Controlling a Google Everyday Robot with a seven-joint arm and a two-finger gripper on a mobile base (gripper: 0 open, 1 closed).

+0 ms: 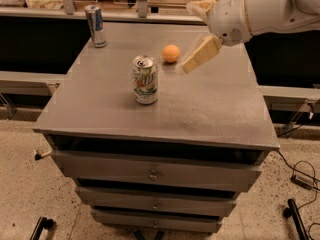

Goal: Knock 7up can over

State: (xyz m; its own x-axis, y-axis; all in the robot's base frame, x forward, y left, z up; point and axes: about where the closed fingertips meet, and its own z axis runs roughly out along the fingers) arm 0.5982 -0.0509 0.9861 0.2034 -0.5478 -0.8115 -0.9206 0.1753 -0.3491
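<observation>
the task is not yet done: the 7up can (145, 80) stands upright on the grey cabinet top (215, 109), a little left of centre and well back from the front edge, with nothing touching it. the gripper (191, 36) hangs above the back right part of the top, to the right of and behind the can and clearly apart from it; its two tan fingers (201, 54) are spread wide and hold nothing. what is left, by my reading, is the whole of the contact: bringing the gripper down and across to the left, then pushing the can's side until it tips. a small orange ball (171, 53) lies between the gripper and the can, just behind and to the right of the can, so a straight low sweep might catch it first. a taller silver and blue can (95, 26) stands near the back left corner, well apart from the path. there is bare surface to the left and in front of the 7up can, so it has room to fall, though once down it could roll toward the left or front edge.
</observation>
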